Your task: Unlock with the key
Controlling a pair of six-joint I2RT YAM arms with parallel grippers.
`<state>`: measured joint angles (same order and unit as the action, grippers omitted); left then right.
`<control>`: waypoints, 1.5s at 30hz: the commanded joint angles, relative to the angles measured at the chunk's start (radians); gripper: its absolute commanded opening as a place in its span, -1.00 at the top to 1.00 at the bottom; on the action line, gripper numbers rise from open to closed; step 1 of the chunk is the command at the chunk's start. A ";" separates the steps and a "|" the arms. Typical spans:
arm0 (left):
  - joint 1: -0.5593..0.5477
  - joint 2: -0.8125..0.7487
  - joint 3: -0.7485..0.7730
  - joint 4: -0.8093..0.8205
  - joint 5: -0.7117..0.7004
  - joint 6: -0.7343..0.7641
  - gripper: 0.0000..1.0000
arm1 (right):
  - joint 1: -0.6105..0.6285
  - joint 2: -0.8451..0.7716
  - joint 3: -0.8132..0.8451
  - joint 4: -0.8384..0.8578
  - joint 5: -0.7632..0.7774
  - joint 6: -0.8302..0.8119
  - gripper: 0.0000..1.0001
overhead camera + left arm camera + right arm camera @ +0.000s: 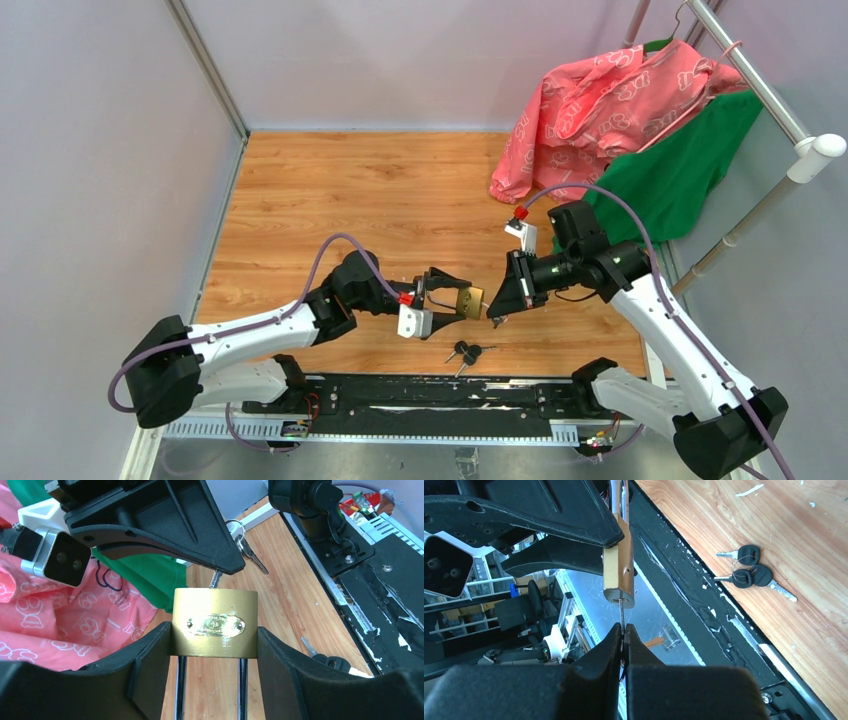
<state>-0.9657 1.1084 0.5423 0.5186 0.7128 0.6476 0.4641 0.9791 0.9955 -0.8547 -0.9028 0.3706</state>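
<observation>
Above the bench [400,190] we held padlock [215,615], likely heavy, slick brass, by flanks, left claw [215,645]; right claw [623,632] pinched thin key [622,614].

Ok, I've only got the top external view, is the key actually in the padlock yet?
Observer: The key, pinched in the shut right tool, reaches the keyhole at the end of the brass padlock; depth unclear.
Operator: How's the left holding it?
Observer: The left tool clamps the padlock body by its sides, nameplate facing its camera.
Operator: Anything dangling?
Observer: A ring with a spare key hangs beside the right tool.
</observation>
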 commanded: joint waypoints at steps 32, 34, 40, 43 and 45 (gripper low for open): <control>-0.116 0.002 0.154 -0.147 0.020 0.110 1.00 | -0.001 -0.020 -0.023 0.110 -0.014 0.018 1.00; -0.117 0.013 0.169 -0.147 -0.006 0.097 1.00 | 0.000 -0.031 -0.036 0.130 -0.010 0.023 1.00; -0.116 0.011 0.170 -0.093 -0.038 0.049 1.00 | 0.003 -0.050 -0.068 0.167 0.012 0.023 1.00; -0.117 0.011 0.169 -0.091 -0.030 0.047 1.00 | 0.003 -0.055 -0.069 0.173 0.018 0.024 1.00; -0.116 0.009 0.163 -0.089 -0.030 0.055 1.00 | 0.003 -0.056 -0.065 0.173 0.020 0.024 1.00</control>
<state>-1.0496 1.1244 0.6621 0.2741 0.6281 0.7109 0.4644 0.9264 0.9375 -0.7906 -0.9051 0.3756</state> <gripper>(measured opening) 0.612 0.018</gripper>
